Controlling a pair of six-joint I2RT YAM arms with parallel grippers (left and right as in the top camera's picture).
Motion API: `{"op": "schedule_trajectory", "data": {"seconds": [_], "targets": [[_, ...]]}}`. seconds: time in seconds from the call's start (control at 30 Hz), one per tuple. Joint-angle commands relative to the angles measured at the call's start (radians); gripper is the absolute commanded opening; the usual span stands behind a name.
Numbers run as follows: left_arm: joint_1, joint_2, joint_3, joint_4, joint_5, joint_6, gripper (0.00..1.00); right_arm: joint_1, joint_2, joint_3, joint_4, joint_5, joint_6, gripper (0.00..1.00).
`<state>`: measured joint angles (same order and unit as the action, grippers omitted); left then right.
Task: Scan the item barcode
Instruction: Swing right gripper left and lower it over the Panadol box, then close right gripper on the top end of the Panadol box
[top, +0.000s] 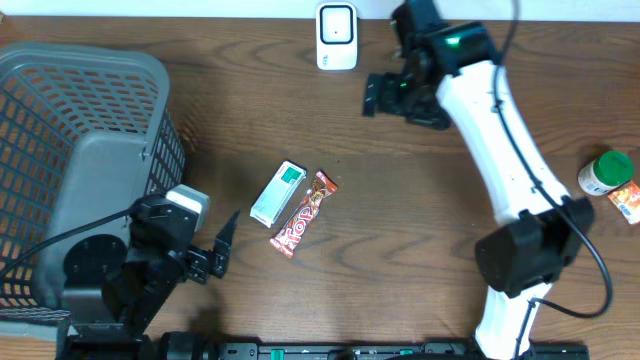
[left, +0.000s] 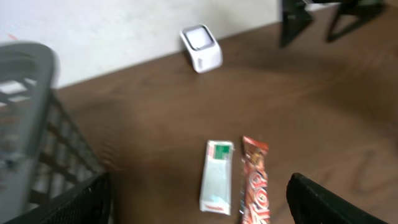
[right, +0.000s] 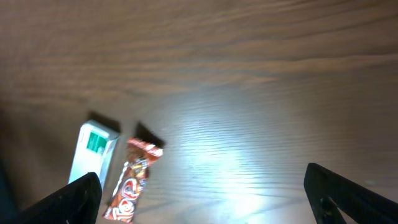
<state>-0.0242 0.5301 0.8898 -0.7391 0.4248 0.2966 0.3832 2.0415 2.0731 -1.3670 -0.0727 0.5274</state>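
Ana: Black fingers (left: 329, 202) of the left gripper (top: 212, 255) fill the low corners of its wrist view. Are they apart?
Ben: Yes, wide apart, and nothing is between them. This gripper is beside the grey basket (top: 60, 70), at the near left side of the table (top: 420, 200).
Ana: And the right gripper (top: 372, 97)?
Ben: Also spread wide, and empty. It is near the white scanner (top: 337, 36), a little to the right of it, not touching.
Ana: Where are the items?
Ben: One red candy bar (top: 303, 214) and one white box (top: 277, 193) with a green end lie flat, side by side, in the middle of the table, between both grippers. If they touch, I cannot tell. One green-capped bottle (top: 605, 172) stands far at the right edge
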Motion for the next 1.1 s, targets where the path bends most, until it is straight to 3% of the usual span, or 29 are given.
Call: {"op": "schedule_trajectory", "data": {"seconds": [0.0,0.23,0.33,0.4,0.5,0.57,0.7,1.07], "targets": [[0.000,-0.001,-0.020,-0.036,0.064,0.016,0.87,0.044,0.040,-0.002,0.002,-0.092,0.009,0.99],[0.000,-0.001,-0.021,-0.130,0.061,0.017,0.87,0.098,0.113,-0.002,-0.005,-0.253,-0.075,0.97],[0.000,-0.001,-0.021,-0.152,0.061,0.017,0.87,0.134,0.126,-0.002,0.008,-0.224,-0.220,0.98],[0.000,-0.001,-0.021,-0.163,0.061,0.017,0.87,0.158,0.133,-0.002,0.009,-0.140,-0.232,0.99],[0.000,0.000,-0.021,-0.189,0.061,0.017,0.87,0.187,0.151,-0.002,0.010,-0.129,-0.124,0.99],[0.000,-0.001,-0.021,-0.207,0.061,0.017,0.87,0.209,0.171,-0.002,0.034,-0.222,-0.007,0.99],[0.000,-0.001,-0.021,-0.235,0.061,0.017,0.87,0.239,0.214,-0.002,0.131,-0.350,0.086,0.99],[0.000,-0.001,-0.021,-0.248,0.061,0.017,0.87,0.328,0.309,-0.002,0.266,-0.347,0.358,0.90]]}}
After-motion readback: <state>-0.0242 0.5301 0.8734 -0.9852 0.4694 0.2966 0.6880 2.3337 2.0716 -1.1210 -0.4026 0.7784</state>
